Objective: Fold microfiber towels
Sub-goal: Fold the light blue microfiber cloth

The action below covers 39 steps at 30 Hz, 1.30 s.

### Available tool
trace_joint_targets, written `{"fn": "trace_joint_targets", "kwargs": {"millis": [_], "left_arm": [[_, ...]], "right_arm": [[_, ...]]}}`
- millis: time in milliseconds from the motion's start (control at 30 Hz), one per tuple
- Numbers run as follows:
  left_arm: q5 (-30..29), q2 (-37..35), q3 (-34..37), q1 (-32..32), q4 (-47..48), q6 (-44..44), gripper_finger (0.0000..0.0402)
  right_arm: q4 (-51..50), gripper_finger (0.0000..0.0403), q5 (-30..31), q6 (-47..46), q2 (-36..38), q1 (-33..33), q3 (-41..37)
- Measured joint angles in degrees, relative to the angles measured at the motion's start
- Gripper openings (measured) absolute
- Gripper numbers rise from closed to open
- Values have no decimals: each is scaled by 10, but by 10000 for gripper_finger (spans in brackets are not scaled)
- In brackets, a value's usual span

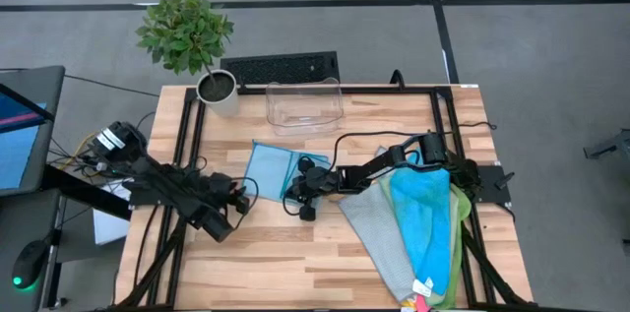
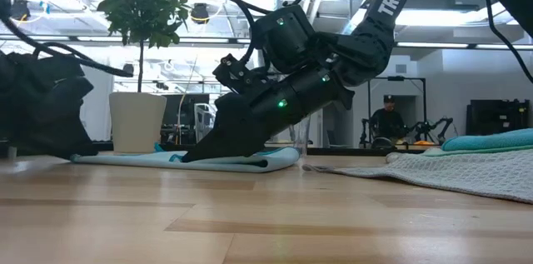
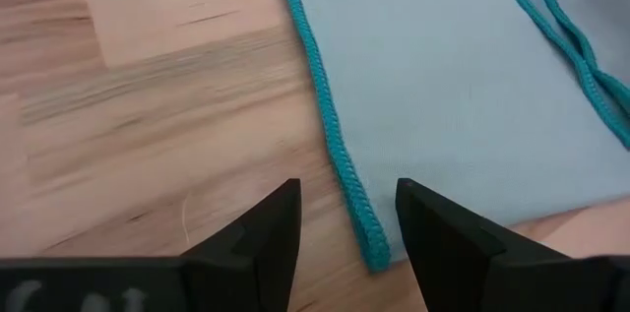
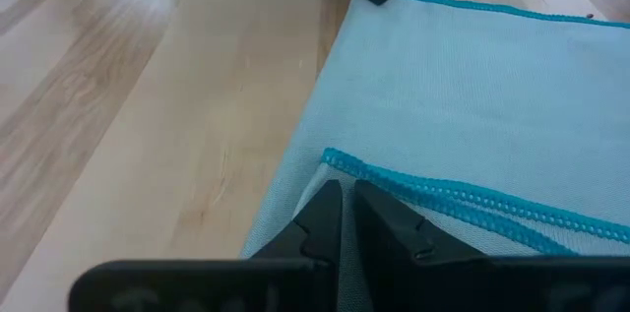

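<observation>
A light blue towel (image 1: 269, 166) with teal stitching lies flat on the wood, left of centre. My left gripper (image 3: 346, 216) is open at its near left corner (image 3: 375, 253), one finger on either side of the stitched edge; I cannot tell whether they touch it. My right gripper (image 4: 346, 204) reaches in from the right and is shut on the towel's near right part (image 2: 250, 162), beside a turned-over flap. More towels lie in a pile on the right: grey (image 1: 379, 228), teal (image 1: 423, 214), green (image 1: 461, 223). My right gripper holds the light blue towel beside the turned-over, stitched edge (image 4: 340, 162). The fingers slant down from the table's right, their tips low on the cloth (image 2: 193, 156). The fingers hide the place of contact and the number of layers. The towel stays on the table.
A clear plastic bin (image 1: 305, 105), a potted plant (image 1: 212, 86) and a keyboard (image 1: 281, 66) stand at the far edge. Bare wood lies along the near edge, left of the pile. A person (image 2: 387, 121) sits far back in the room.
</observation>
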State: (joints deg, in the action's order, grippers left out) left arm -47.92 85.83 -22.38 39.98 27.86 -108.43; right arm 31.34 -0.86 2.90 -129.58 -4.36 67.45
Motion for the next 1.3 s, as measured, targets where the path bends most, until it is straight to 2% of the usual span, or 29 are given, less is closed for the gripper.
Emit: {"fn": "trace_joint_targets", "kwargs": {"millis": [167,300,400,633,733,867,1133,1300], "left_arm": [[1,15,-1,6,-4,-4,158],[0,18,-4,6,-21,15,136],[0,23,-6,6,-23,19,107],[0,23,-6,6,-45,11,10],[1,15,-6,7,-59,-1,6],[33,-20,-22,9,-68,4,2],[8,-79,-35,-34,-46,94,1],[10,-81,-34,-87,-110,198,0]], "right_arm": [[0,59,0,0,0,0,0],[1,59,-1,0,0,3,0],[1,59,-3,0,0,3,0],[3,59,-2,-1,0,3,0],[4,59,-2,-1,-1,3,0],[6,59,-1,0,-1,3,-1],[7,59,0,0,-1,2,-1],[8,59,2,1,-1,-5,-1]]}}
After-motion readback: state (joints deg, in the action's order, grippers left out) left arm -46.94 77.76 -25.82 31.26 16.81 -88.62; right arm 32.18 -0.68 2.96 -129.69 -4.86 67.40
